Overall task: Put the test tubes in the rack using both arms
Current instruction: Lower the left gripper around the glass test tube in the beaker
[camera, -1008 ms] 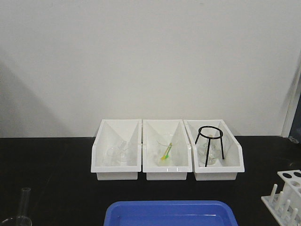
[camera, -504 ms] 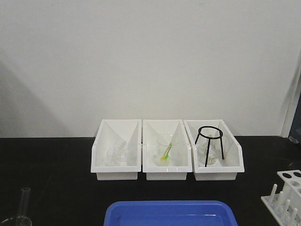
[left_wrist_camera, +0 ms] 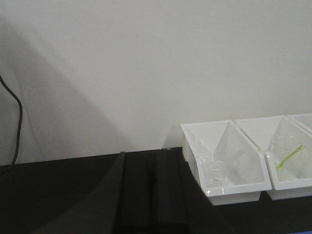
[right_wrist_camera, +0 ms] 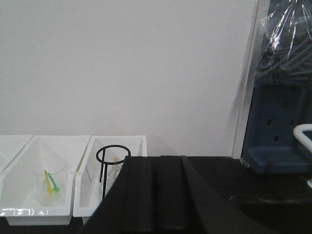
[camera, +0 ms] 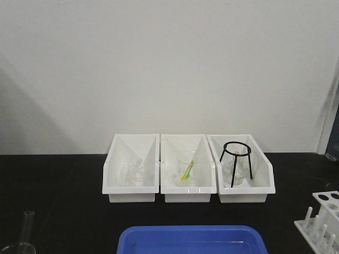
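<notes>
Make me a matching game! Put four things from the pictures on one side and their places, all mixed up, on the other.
Things:
1. black wire stand
2. beaker with yellow and green sticks
3. white rack
4. blue tray

Places in the front view:
A. bottom centre
B. in the middle bin
C. bottom right corner
D. in the right bin

Pairs: 1-D, 2-B, 3-C, 4-A
</notes>
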